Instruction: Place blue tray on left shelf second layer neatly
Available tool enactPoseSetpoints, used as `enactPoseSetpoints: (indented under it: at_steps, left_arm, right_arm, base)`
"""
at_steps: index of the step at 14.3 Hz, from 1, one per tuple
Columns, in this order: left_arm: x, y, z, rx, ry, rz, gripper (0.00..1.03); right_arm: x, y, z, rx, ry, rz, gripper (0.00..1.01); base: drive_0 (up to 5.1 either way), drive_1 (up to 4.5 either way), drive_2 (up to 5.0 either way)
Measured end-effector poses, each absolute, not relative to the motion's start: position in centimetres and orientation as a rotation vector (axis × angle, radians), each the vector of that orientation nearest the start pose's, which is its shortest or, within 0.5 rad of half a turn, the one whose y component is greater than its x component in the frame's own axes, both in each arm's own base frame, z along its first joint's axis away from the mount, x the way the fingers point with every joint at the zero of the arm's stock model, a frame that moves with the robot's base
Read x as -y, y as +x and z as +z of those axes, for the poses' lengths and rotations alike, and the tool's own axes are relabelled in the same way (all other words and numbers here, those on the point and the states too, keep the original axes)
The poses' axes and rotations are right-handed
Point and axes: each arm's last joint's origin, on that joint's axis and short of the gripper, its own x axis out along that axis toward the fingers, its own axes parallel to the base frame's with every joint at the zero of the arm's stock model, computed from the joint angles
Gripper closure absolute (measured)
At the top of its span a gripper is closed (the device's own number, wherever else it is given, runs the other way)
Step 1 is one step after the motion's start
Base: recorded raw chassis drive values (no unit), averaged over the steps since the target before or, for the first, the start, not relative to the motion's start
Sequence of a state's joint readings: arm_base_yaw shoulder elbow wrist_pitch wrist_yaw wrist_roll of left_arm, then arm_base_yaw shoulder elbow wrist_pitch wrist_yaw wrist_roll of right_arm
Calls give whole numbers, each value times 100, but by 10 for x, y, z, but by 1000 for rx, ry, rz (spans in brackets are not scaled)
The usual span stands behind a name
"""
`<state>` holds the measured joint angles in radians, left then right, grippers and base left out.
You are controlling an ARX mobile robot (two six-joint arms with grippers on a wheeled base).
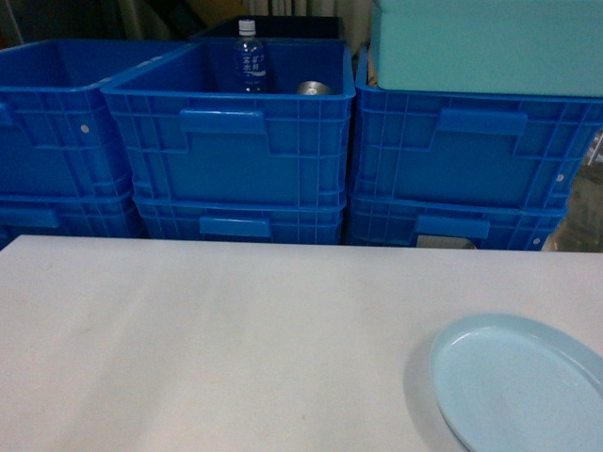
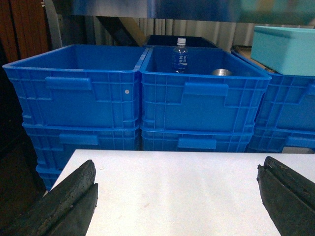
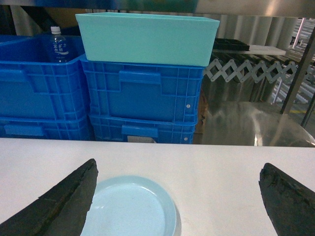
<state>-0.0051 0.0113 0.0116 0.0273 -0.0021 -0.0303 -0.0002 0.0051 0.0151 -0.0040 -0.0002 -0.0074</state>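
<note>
Desk, white and flat, carries the pale light-blue round shallow tray at its near right corner, lying flat with its low rim up; being round, it shows no long axis and no pointing direction. In the right wrist view the same tray sits near the left finger of the right end effector, whose dark fingers stand wide apart and hold nothing. The left end effector is likewise spread wide over bare desk, well apart from the tray. Beyond the far edge stand stacked deep bright-blue ribbed crates. The middle top crate holds a clear plastic bottle with a blue label. A big teal box rests on the right stack.
</note>
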Motion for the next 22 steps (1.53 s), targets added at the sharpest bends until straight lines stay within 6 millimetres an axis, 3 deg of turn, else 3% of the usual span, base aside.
enactPoseSetpoints:
  at_steps: [8, 10, 15, 19, 22]
  left_arm:
    - [0, 98, 169, 27, -31, -3, 5]
    - [0, 98, 169, 28, -30, -3, 5]
    - [0, 98, 169, 28, -30, -3, 5]
    - [0, 98, 169, 27, -30, -5, 5]
    - [0, 98, 169, 27, -30, -4, 5]
  right_arm:
    - [1, 98, 170, 22, -8, 1, 3]
    - [3, 106, 172, 23, -17, 0, 3]
    - [19, 168, 198, -123, -51, 51, 3]
    - [37, 225, 174, -439, -17, 58, 3]
    - [36, 246, 149, -567, -29, 101, 3]
  base:
    - [0, 0, 0]
    - [0, 0, 0]
    - [0, 0, 0]
    - [0, 0, 0]
    - [0, 0, 0]
